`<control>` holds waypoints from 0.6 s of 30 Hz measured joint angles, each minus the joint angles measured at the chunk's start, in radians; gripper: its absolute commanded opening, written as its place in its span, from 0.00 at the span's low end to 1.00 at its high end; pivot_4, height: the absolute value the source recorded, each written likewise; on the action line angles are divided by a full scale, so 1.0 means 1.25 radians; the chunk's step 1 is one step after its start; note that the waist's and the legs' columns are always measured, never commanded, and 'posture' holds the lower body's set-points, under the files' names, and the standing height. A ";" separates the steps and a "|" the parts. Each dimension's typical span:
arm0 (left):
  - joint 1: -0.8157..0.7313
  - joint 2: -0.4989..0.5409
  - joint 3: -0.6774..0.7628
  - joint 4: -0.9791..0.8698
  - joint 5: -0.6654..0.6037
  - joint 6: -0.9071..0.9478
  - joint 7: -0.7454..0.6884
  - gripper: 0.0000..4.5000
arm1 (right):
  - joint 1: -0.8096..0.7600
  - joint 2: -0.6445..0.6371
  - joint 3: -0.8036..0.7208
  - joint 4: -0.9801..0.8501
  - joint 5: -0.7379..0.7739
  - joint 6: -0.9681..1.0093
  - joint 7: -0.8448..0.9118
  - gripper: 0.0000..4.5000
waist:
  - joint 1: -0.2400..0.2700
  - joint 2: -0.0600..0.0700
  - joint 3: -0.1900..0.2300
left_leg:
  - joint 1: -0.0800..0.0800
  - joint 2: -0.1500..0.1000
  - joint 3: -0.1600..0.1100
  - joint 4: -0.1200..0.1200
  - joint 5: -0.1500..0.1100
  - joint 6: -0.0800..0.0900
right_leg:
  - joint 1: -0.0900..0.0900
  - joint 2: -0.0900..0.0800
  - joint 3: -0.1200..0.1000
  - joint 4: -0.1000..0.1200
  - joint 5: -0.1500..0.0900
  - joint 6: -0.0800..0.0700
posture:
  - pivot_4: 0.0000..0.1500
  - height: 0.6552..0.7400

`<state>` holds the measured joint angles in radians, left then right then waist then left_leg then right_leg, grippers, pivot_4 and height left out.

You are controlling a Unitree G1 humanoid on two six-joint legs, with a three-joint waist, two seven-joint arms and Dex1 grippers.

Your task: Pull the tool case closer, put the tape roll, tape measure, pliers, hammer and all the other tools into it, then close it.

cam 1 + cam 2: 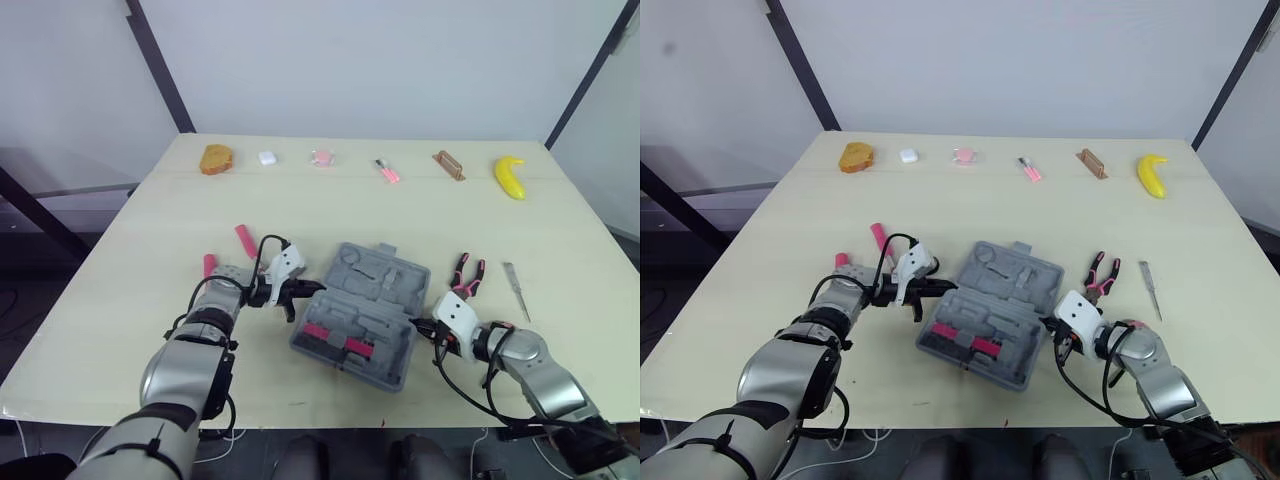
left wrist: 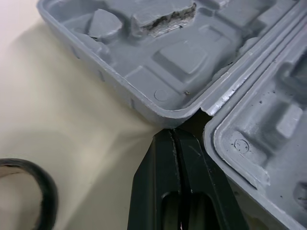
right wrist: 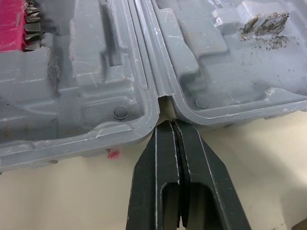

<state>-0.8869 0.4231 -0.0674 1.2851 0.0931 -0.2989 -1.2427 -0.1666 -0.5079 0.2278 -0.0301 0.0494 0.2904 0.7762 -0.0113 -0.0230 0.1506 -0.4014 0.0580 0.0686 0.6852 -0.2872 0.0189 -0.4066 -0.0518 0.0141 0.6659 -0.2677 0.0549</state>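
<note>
Tool case [image 1: 362,315]: you had it lying open at the front middle of the table [image 1: 150,250], both grey halves facing up.
Hinge seam: it ran left to right, slightly skewed, from one gripper to the other.
Left gripper [image 1: 300,292]: fingers pressed together, tip at the seam's left notch.
Right gripper [image 1: 425,325]: fingers likewise pressed together, tip at the right notch.
Nearer arm: neither; the case sat between them, so your pull would likely need both ends drawn evenly.
Pliers [image 1: 466,275]: outside the case, just beyond the right gripper.
</note>
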 measured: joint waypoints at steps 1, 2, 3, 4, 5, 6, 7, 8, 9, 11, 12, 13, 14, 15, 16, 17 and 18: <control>0.000 0.000 0.000 0.000 0.000 0.000 -0.001 0.01 | 0.000 0.000 0.000 0.000 0.000 0.000 0.000 0.00 | 0.000 0.000 0.000 | 0.000 0.000 0.000 0.000 0.000 0.000 | 0.000 0.000 0.000 0.000 0.000 0.000 | 1.00 1.00; 0.005 0.003 -0.001 -0.010 -0.001 0.005 -0.020 0.01 | 0.000 -0.004 -0.001 0.000 0.000 -0.003 0.008 0.00 | 0.000 0.000 0.000 | 0.000 0.000 0.000 0.000 0.000 0.000 | 0.000 0.000 0.000 0.000 0.000 0.000 | 1.00 1.00; 0.006 0.003 -0.001 -0.010 -0.001 0.006 -0.024 0.01 | 0.000 -0.005 -0.001 0.000 0.001 -0.004 0.010 0.00 | 0.000 0.000 0.000 | 0.000 0.000 0.000 0.000 0.000 0.000 | 0.000 0.000 0.000 0.000 0.000 0.000 | 1.00 1.00; 0.010 0.004 -0.001 -0.017 -0.003 0.014 -0.041 0.01 | 0.000 -0.010 -0.003 0.000 0.003 -0.005 0.019 0.00 | 0.000 0.000 0.000 | 0.000 0.000 0.000 0.000 0.000 0.000 | 0.000 0.000 0.000 0.000 0.000 0.000 | 1.00 1.00; 0.015 0.005 -0.001 -0.026 -0.006 0.024 -0.053 0.01 | 0.000 -0.014 -0.003 0.000 0.007 -0.006 0.024 0.00 | 0.000 0.000 0.000 | 0.000 0.000 0.000 0.000 0.000 0.000 | 0.000 0.000 0.000 0.000 0.000 0.000 | 1.00 1.00; 0.024 0.006 -0.001 -0.043 -0.011 0.039 -0.072 0.01 | 0.003 -0.017 -0.007 0.000 0.013 -0.008 0.033 0.00 | 0.000 0.000 0.000 | 0.000 0.000 0.000 0.000 0.000 0.000 | 0.000 0.000 0.000 0.000 0.000 0.000 | 1.00 1.00; 0.029 0.006 -0.001 -0.048 -0.015 0.049 -0.087 0.01 | 0.005 -0.020 -0.009 0.000 0.017 -0.010 0.038 0.00 | 0.000 0.000 0.000 | 0.000 0.000 0.000 0.000 0.000 0.000 | 0.000 0.000 0.000 0.000 0.000 0.000 | 1.00 1.00; 0.041 0.011 -0.007 -0.078 -0.015 0.076 -0.109 0.01 | 0.008 -0.022 -0.011 0.000 0.024 -0.012 0.047 0.00 | 0.000 0.000 0.000 | 0.000 0.000 0.000 0.000 0.000 0.000 | 0.000 0.000 0.000 0.000 0.000 0.000 | 1.00 1.00; 0.042 0.011 -0.008 -0.079 -0.015 0.078 -0.111 0.01 | 0.008 -0.022 -0.011 0.000 0.024 -0.012 0.048 0.00 | 0.000 0.000 0.000 | 0.000 0.000 0.000 0.000 0.000 0.000 | 0.000 0.000 0.000 0.000 0.000 0.000 | 1.00 1.00; 0.064 0.019 -0.017 -0.128 -0.015 0.102 -0.135 0.01 | 0.015 -0.024 -0.015 0.000 0.030 -0.018 0.059 0.00 | -0.001 0.000 0.000 | 0.000 0.000 0.000 0.000 0.000 0.000 | 0.000 0.000 0.000 0.000 0.000 0.000 | 1.00 1.00; 0.070 0.020 -0.017 -0.138 -0.015 0.105 -0.141 0.01 | 0.017 -0.025 -0.015 0.000 0.031 -0.019 0.060 0.00 | -0.001 0.000 0.000 | 0.000 0.000 0.000 0.000 0.000 0.000 | 0.000 0.000 0.001 0.000 0.000 0.000 | 1.00 1.00; 0.088 0.023 -0.019 -0.171 -0.017 0.119 -0.148 0.01 | 0.018 -0.027 -0.016 0.000 0.033 -0.023 0.064 0.00 | -0.001 0.000 0.000 | 0.000 0.000 0.000 0.000 0.000 0.000 | 0.000 0.000 0.001 0.000 0.000 0.000 | 1.00 1.00; 0.110 0.026 -0.020 -0.209 -0.024 0.139 -0.154 0.01 | 0.020 -0.031 -0.017 0.000 0.037 -0.025 0.070 0.00 | -0.002 0.000 0.000 | 0.001 0.000 0.000 0.000 0.000 0.000 | 0.000 0.000 0.001 0.001 0.000 0.000 | 1.00 1.00; 0.137 0.027 -0.023 -0.254 -0.034 0.166 -0.160 0.01 | 0.026 -0.036 -0.025 0.000 0.043 -0.027 0.075 0.00 | -0.001 0.000 0.000 | 0.001 0.000 0.000 0.000 0.000 0.000 | 0.000 0.000 0.001 0.001 0.000 0.000 | 1.00 1.00; 0.153 0.031 -0.025 -0.289 -0.038 0.187 -0.161 0.01 | 0.028 -0.037 -0.027 -0.001 0.045 -0.027 0.076 0.00 | 0.000 0.000 0.000 | 0.001 0.000 0.000 0.001 0.000 0.000 | 0.000 0.000 0.001 0.002 0.000 0.000 | 1.00 1.00; 0.163 0.034 -0.025 -0.312 -0.040 0.196 -0.161 0.01 | 0.028 -0.037 -0.028 -0.003 0.046 -0.027 0.077 0.00 | 0.000 0.000 0.000 | 0.001 0.000 0.000 0.001 0.000 0.000 | 0.000 0.000 0.001 0.002 0.000 0.000 | 1.00 1.00; 0.190 0.041 -0.029 -0.361 -0.046 0.219 -0.161 0.01 | 0.034 -0.038 -0.030 -0.009 0.049 -0.027 0.079 0.00 | 0.000 0.000 0.000 | 0.001 0.000 0.000 0.001 0.000 0.000 | 0.000 0.000 0.002 0.002 0.000 0.000 | 1.00 1.00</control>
<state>-0.6490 0.4740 -0.1034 0.8333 0.0358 -0.0247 -1.4443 -0.1238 -0.5553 0.1899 -0.0415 0.1104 0.2567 0.8747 -0.0118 -0.0226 0.1503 -0.3998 0.0581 0.0691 0.6859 -0.2874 0.0192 -0.4065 -0.0518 0.0160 0.6688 -0.2678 0.0549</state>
